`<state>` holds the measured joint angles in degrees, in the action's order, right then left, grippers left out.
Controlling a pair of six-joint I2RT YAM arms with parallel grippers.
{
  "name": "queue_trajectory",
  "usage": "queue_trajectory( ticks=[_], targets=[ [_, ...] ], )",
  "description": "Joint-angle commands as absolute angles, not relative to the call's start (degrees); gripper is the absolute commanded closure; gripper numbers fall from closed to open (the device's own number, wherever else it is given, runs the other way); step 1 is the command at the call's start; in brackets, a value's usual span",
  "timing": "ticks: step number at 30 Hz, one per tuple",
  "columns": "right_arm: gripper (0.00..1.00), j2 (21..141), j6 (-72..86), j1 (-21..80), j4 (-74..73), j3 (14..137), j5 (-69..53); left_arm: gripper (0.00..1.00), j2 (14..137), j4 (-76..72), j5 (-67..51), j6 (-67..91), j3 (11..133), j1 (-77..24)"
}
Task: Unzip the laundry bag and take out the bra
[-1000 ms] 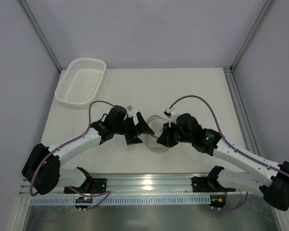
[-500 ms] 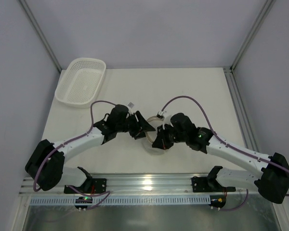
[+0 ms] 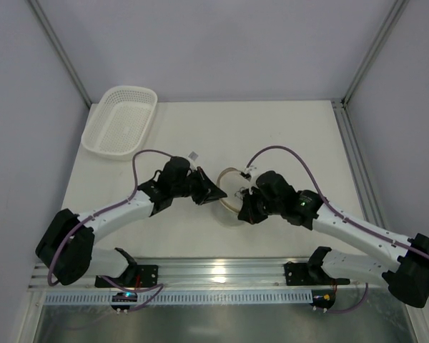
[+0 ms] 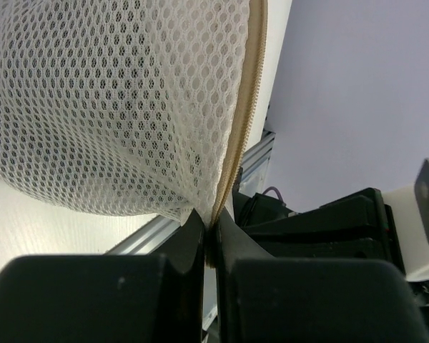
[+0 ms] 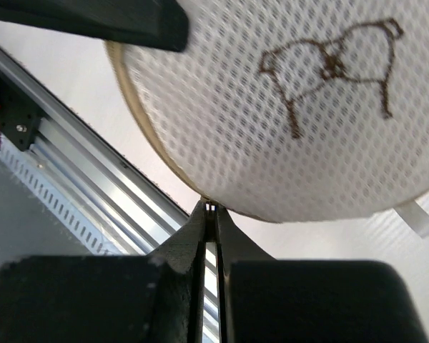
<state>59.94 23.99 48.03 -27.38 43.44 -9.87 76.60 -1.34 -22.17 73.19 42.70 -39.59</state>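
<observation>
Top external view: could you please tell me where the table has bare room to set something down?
The table is bare along its far half, from the basket across to the right rail. The centre is crowded: the left gripper and right gripper both pinch the laundry bag there, and the arms span the near half.

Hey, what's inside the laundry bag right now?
Through the mesh of the laundry bag only dim shading shows; no garment can be made out. The zipper looks closed, hiding the inside. The brown bra outline is a mark on the mesh itself.
</observation>
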Motion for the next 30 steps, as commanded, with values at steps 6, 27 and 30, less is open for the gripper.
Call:
queue_trajectory(
  ticks=[6,27,30],
  targets=[
    [0.96,58.53,27.51,48.25,-39.45,43.59,2.26,1.0,73.39,-1.58,-19.86,72.33,41.75,-39.46],
    [0.96,66.62,33.57,46.76,-51.15,51.42,31.1,0.01,65.57,5.69,-11.97,69.61,40.51,-39.46],
    [0.96,67.06,33.14,46.85,-50.72,50.98,30.85,0.01,65.04,9.04,-10.2,67.86,41.74,-39.38]
  ],
)
